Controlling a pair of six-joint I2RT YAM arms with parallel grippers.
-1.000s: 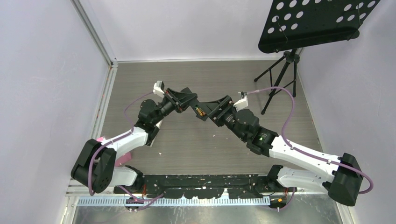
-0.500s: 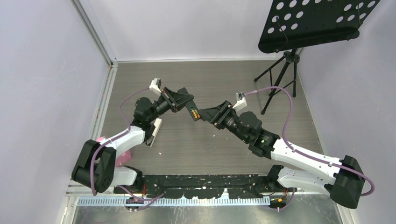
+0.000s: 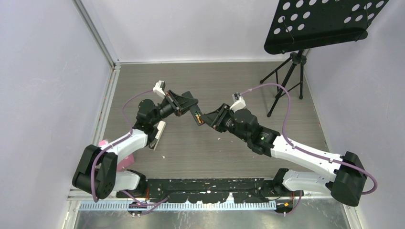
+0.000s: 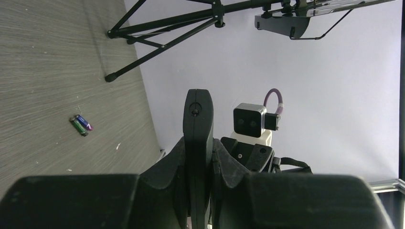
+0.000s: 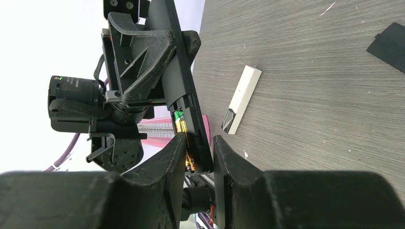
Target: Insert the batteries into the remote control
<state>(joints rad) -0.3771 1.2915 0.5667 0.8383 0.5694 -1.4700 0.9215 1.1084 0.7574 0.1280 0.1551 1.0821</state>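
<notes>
right wrist view: remote control (image 5: 191, 102) sits end-on between the right fingers (image 5: 168, 160), two cells in the bay.
left fingers (image 4: 174, 157) are clenched on the remote, held above the counter (image 5: 310, 71), its long axis running top to bottom of frame. two green-gold batteries lie lengthwise in it, just above the right fingers, which straddle their near ends; grasping or only close, cannot tell. right arm is nearer. spare batteries (image 4: 81, 125) lie together at left in the left wrist view, near a tripod (image 4: 157, 47); pale wall (image 4: 310, 95) behind.

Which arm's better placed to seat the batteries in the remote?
Right. The right gripper straddles the remote at its open bay, by the batteries; the left gripper is shut on it, holding it up.
</notes>
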